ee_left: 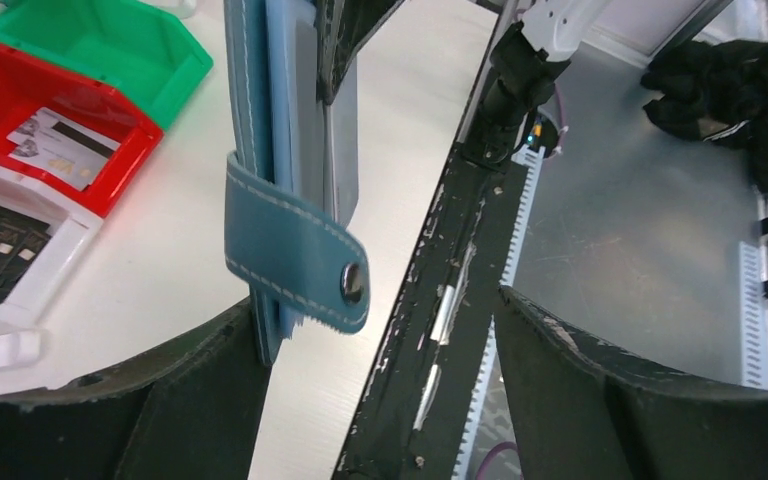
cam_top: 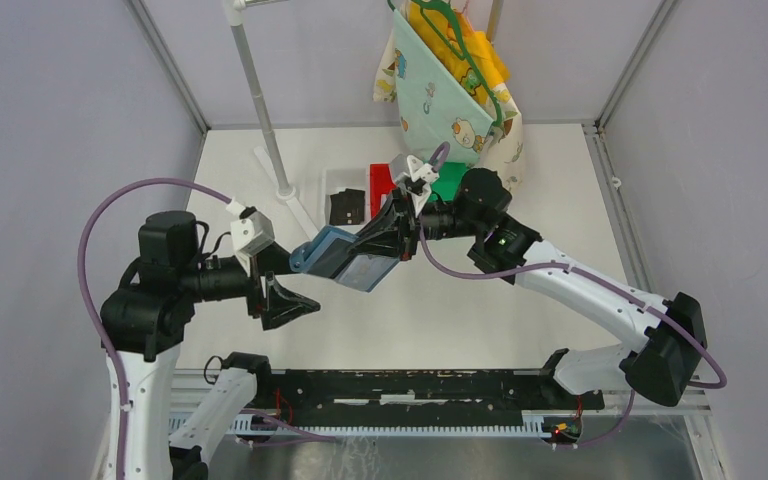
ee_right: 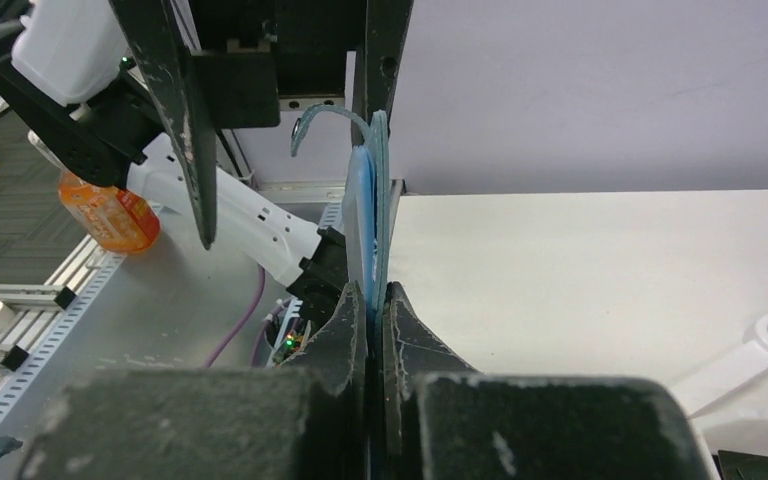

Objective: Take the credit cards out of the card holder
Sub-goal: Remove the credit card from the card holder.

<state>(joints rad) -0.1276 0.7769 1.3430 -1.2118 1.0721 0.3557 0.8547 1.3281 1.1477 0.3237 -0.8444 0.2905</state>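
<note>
Jaws of our right gripper clamp the card holder, our left gripper gapes empty at eight o'clock; next, we reckon, pinch the holder's snap-tab end with the left.

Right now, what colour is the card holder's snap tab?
Teal-blue with pale stitching; the snap tab shows best in the left wrist view.

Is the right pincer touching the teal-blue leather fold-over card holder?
Touching: right wrist view shows the right pincer shut on the teal-blue card holder.
</note>
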